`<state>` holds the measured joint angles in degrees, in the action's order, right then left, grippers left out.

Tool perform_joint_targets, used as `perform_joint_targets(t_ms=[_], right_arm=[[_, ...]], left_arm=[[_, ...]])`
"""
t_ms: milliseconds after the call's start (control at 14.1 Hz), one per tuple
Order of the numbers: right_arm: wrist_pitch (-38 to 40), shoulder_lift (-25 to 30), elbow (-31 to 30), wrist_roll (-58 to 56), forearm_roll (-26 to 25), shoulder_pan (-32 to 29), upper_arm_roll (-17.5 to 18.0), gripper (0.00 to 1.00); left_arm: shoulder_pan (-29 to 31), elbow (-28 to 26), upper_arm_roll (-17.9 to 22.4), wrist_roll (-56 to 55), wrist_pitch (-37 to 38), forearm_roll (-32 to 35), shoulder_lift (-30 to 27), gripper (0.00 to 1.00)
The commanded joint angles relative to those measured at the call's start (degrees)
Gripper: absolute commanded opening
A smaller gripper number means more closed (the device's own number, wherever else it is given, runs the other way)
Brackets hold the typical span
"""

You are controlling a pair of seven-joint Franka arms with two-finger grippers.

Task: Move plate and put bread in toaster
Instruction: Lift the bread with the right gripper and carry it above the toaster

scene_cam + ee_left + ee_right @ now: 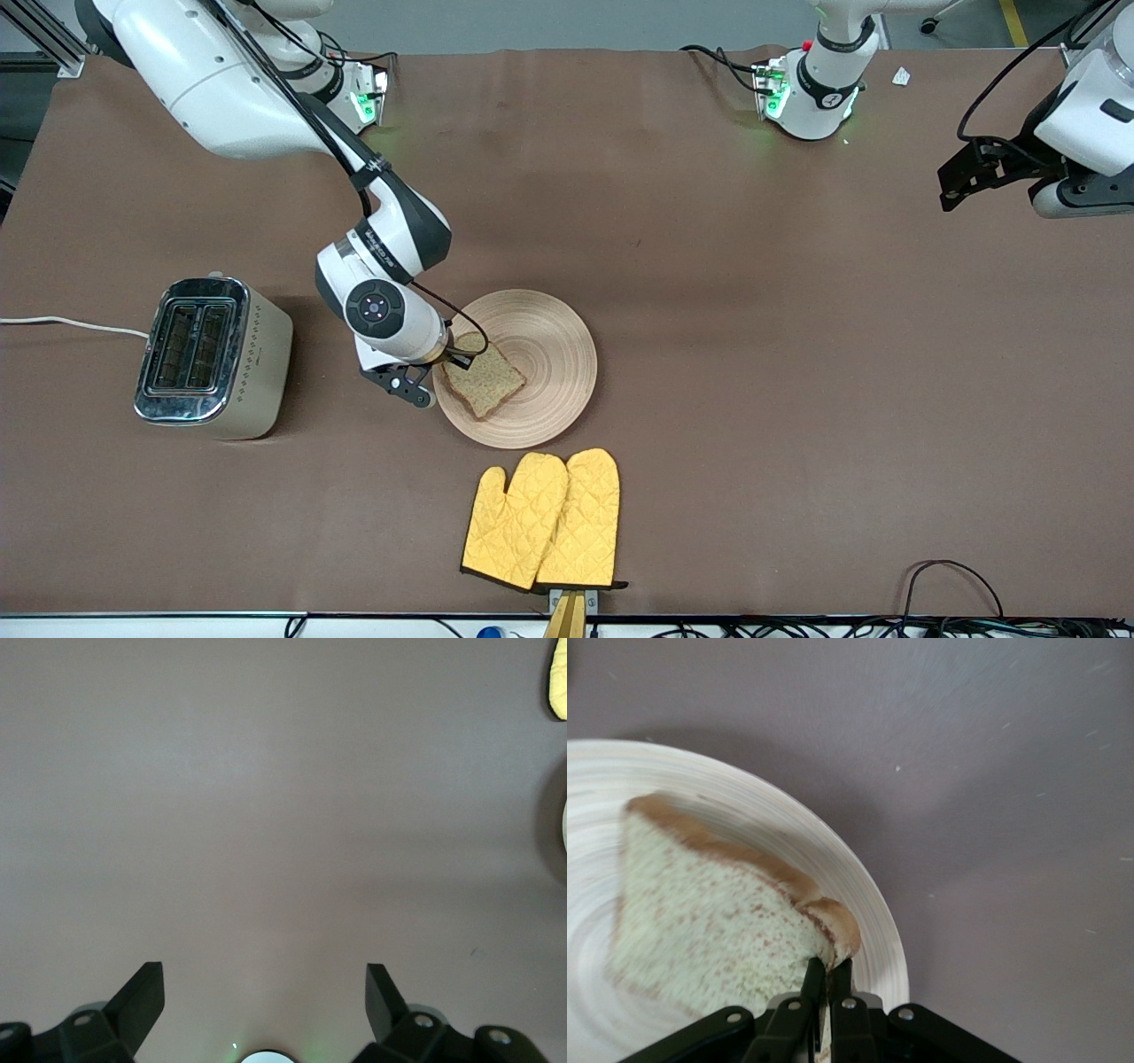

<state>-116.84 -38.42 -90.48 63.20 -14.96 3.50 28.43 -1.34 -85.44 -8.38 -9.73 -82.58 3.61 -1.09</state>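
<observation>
The bread is being lifted off the round wooden plate near the table's middle. My right gripper is at the plate's edge toward the toaster, shut on a corner of the slice; in the right wrist view the fingers pinch the bread's crust over the plate. The toaster stands toward the right arm's end of the table, slots up, white cord trailing off. My left gripper is open and empty, held high over bare table at the left arm's end, waiting.
A pair of yellow oven mitts lies nearer the front camera than the plate, by the table's front edge; a mitt's edge shows in the left wrist view. Cables run along the front edge.
</observation>
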Motion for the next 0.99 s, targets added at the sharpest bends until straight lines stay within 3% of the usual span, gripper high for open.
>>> perform_joint_targets(t_ms=[0,213,354,567,921], right_arm=[[11.7,1.2,7.5,-5.2,-1.2,-1.5,1.9,0.00],[25.8,1.3,15.2,-19.5,-1.7,-2.9,1.4,0.00],[33.8,1.3,19.6,-28.9,-5.0,-4.0,1.1,0.00],[44.7,1.6,22.0,-41.6,-15.7,-4.0,1.3,0.00],[55.1,3.4,22.0,-59.0,-32.7,-3.2,1.7,0.00]], left_arm=[[-0.4,-0.2,0.4,1.2,-0.1,-0.7,-0.4,1.00],[-0.7,-0.1,0.0,1.0,-0.4,-1.0,0.6,1.00],[-0.6,0.0,0.0,1.0,-1.1,-1.5,1.0,1.00],[-0.7,0.0,-0.1,1.0,-1.2,-1.6,1.0,1.00],[-0.6,0.1,-0.1,1.0,-1.3,-1.6,1.0,1.00]])
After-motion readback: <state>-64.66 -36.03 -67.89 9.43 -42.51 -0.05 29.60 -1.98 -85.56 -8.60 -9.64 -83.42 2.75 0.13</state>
